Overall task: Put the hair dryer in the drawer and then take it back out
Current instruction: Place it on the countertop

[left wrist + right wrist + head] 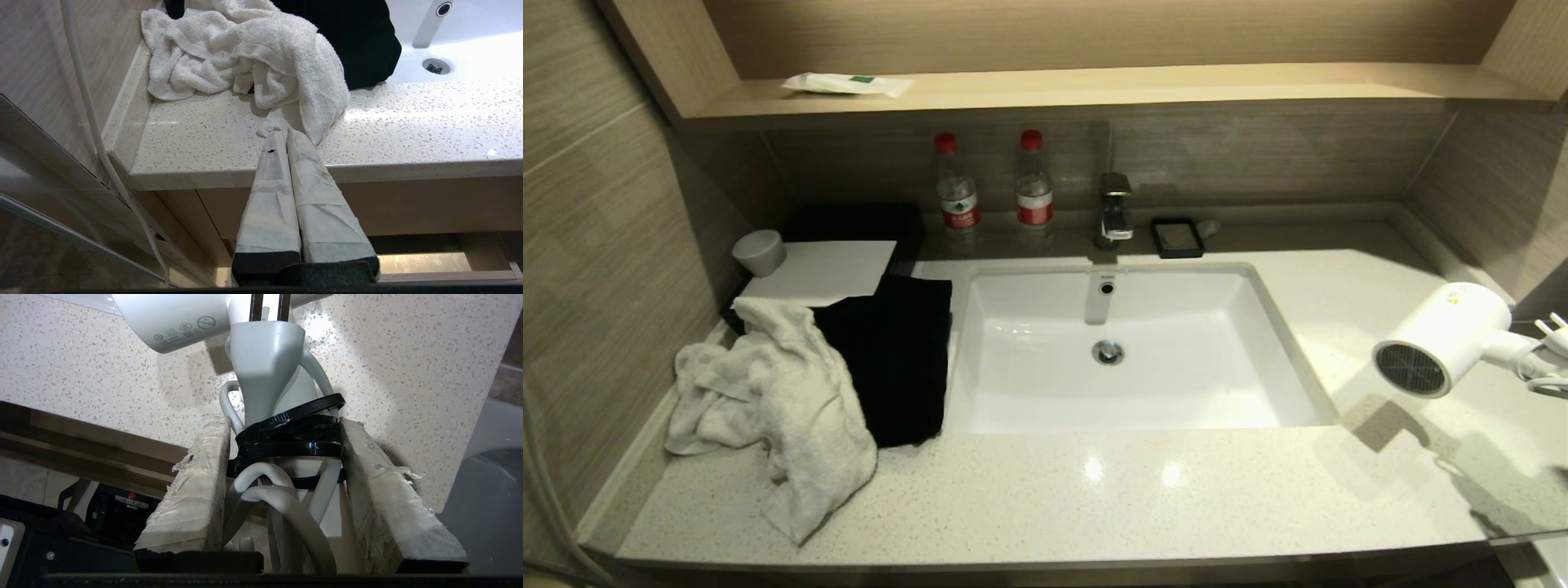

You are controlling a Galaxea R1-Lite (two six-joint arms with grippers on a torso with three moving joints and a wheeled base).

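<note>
Right gripper (286, 449) clamped on hair dryer (1445, 339) handle and bundled cord, fingers either side. Dryer sat at right edge of head view, above countertop (1094, 490), right of sink (1282, 343). Left gripper (286, 139) closed, empty, near white towel (253, 53).

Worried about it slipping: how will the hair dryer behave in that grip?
The right gripper clamps the hair dryer by its handle and bundled cord, so the smooth plastic may twist. The barrel juts sideways, probably front-heavy. Loose cord loops could snag.

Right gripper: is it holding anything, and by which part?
Yes: the right gripper grips the small white plastic hair dryer by its handle, where the coiled cord is bundled with black ties.
</note>
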